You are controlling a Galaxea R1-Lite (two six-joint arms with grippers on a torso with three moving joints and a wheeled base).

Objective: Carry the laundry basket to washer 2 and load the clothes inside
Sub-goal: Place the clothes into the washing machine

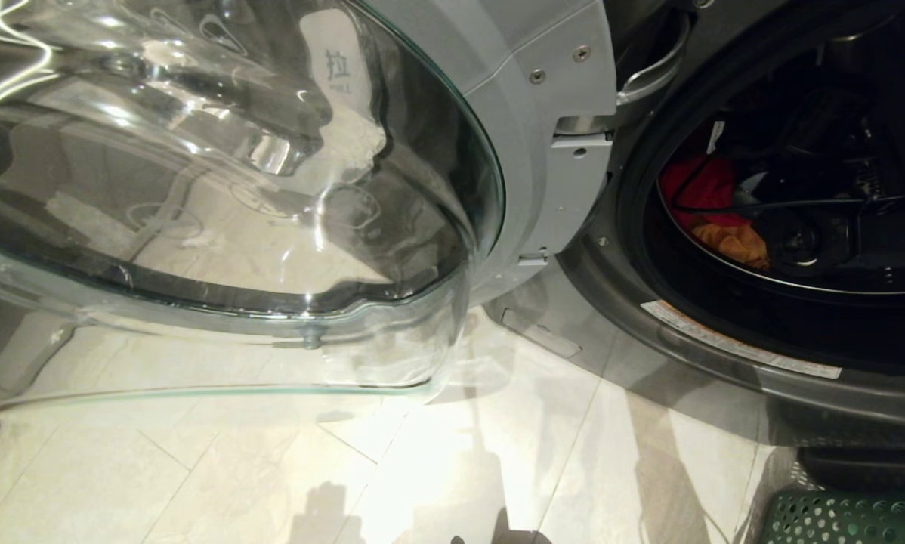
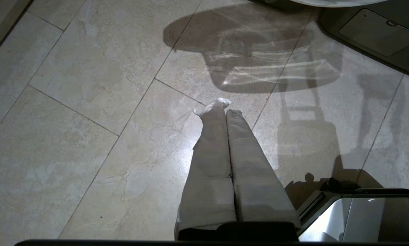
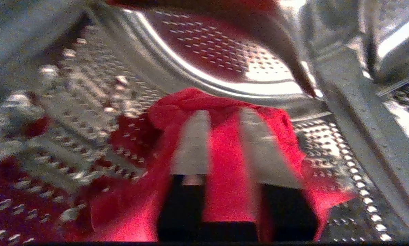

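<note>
Washer (image 1: 724,363): its round opening takes up the right of the head view, and the right arm reaches in through it.
Door (image 1: 218,204): a bulging glass door, swung wide to the robot's left of the opening, well apart from either hand.
Drum (image 3: 88,102): perforated steel wall all around the right hand, which is deep inside it.
Laundry basket (image 1: 845,517): a green perforated basket on the floor below the washer's opening; only a corner shows, so what is left in it cannot be told.
Red garment (image 3: 225,143): directly beyond the right hand's fingers, bunched on the drum wall; no clear long axis, a rumpled heap that spreads wider than the hand.
Orange garment (image 1: 732,242): seen from the head, lying in the drum just below the red cloth.
Right hand (image 3: 225,143): fingers stand apart with red cloth showing between them; the picture is blurred, so it is probably released, but whether the cloth touches the fingers I cannot tell.
Left hand (image 2: 226,111): clenched on nothing, pointing down at the floor tiles (image 2: 88,102), away from the washer.
Progress: the basket stands at the washer, the door is open, and at least two garments are inside.
Left to do: judging from the task, any clothes remaining in the basket.
</note>
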